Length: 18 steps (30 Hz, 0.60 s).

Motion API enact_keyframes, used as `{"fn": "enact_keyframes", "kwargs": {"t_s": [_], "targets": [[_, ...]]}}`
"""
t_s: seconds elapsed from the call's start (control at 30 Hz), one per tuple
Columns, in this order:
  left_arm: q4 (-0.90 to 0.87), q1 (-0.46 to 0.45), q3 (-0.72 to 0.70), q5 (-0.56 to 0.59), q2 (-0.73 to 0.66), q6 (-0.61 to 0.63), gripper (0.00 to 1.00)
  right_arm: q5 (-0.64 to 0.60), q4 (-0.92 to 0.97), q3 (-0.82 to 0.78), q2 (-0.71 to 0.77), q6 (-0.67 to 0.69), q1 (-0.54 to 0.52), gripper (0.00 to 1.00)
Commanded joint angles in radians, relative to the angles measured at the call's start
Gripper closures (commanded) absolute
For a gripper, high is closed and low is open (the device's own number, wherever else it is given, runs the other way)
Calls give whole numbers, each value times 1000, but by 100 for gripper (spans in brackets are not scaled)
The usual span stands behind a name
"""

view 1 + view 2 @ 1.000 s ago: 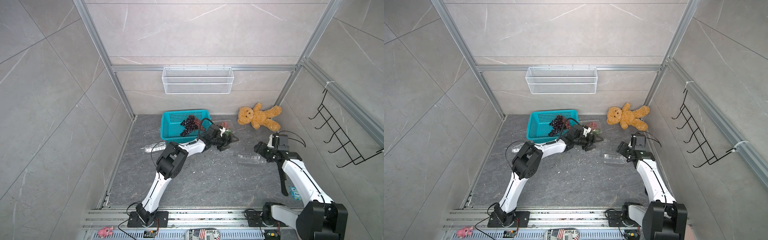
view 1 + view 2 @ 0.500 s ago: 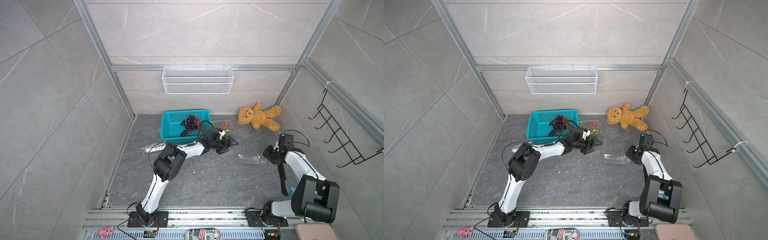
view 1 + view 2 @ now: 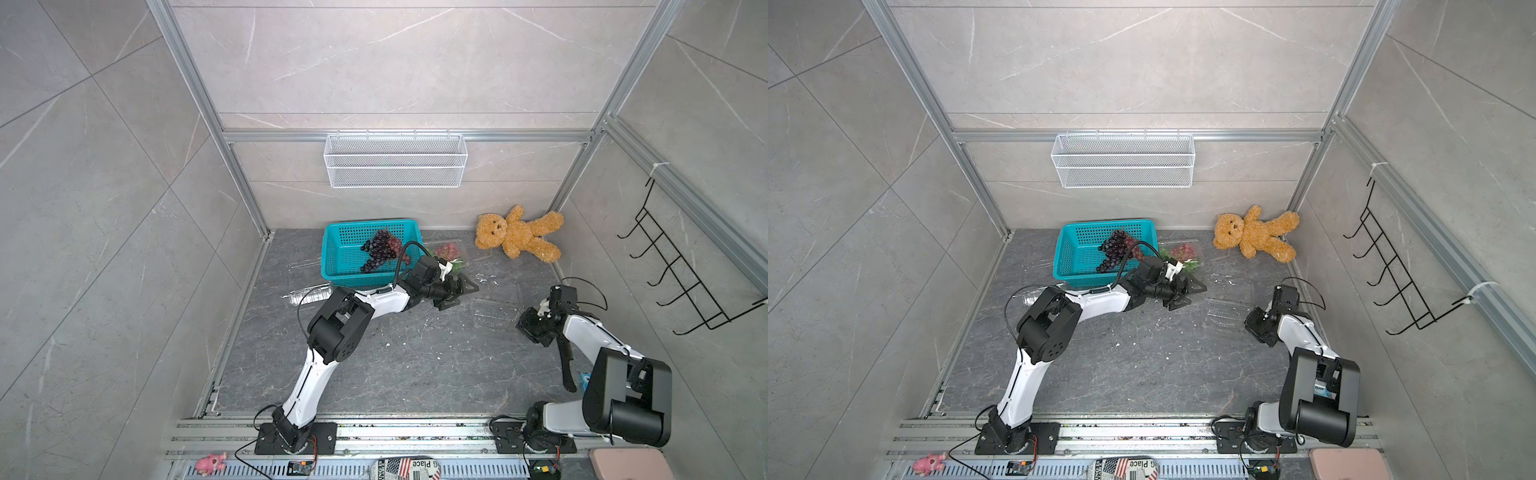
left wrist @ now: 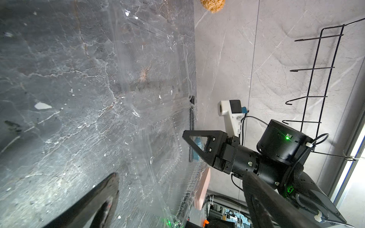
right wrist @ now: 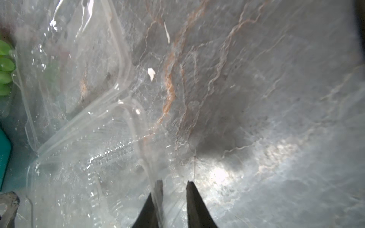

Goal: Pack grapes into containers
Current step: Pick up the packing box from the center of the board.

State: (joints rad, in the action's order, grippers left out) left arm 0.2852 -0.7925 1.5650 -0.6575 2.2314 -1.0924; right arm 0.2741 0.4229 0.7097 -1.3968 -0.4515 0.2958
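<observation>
Grapes (image 3: 378,251) are dark purple, basket (image 3: 332,257) teal, teddy (image 3: 517,239) tan, floor (image 3: 415,365) veined grey.

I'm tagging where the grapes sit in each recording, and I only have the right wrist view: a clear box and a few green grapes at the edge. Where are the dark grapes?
Observer: The dark grapes lie in the teal basket.
Operator: And the other arm, is it carrying any?
Observer: No. The left end effector is open and empty, near the basket's front corner.
Operator: Any red ones?
Observer: Red grapes sit just beside the basket, apparently inside a second clear box.
</observation>
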Motion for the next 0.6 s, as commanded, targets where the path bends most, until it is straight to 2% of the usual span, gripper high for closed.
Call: {"fn": "enact_keyframes", "kwargs": {"t_s": [0.0, 0.23, 0.57], "targets": [[34, -7, 6, -16, -23, 2, 1, 33, -39, -35, 23, -12, -3, 78], [13, -11, 23, -18, -28, 4, 1, -4, -30, -36, 91, -12, -3, 90], [-98, 1, 67, -22, -105, 61, 1, -11, -2, 29, 164, 8, -26, 93]]}}
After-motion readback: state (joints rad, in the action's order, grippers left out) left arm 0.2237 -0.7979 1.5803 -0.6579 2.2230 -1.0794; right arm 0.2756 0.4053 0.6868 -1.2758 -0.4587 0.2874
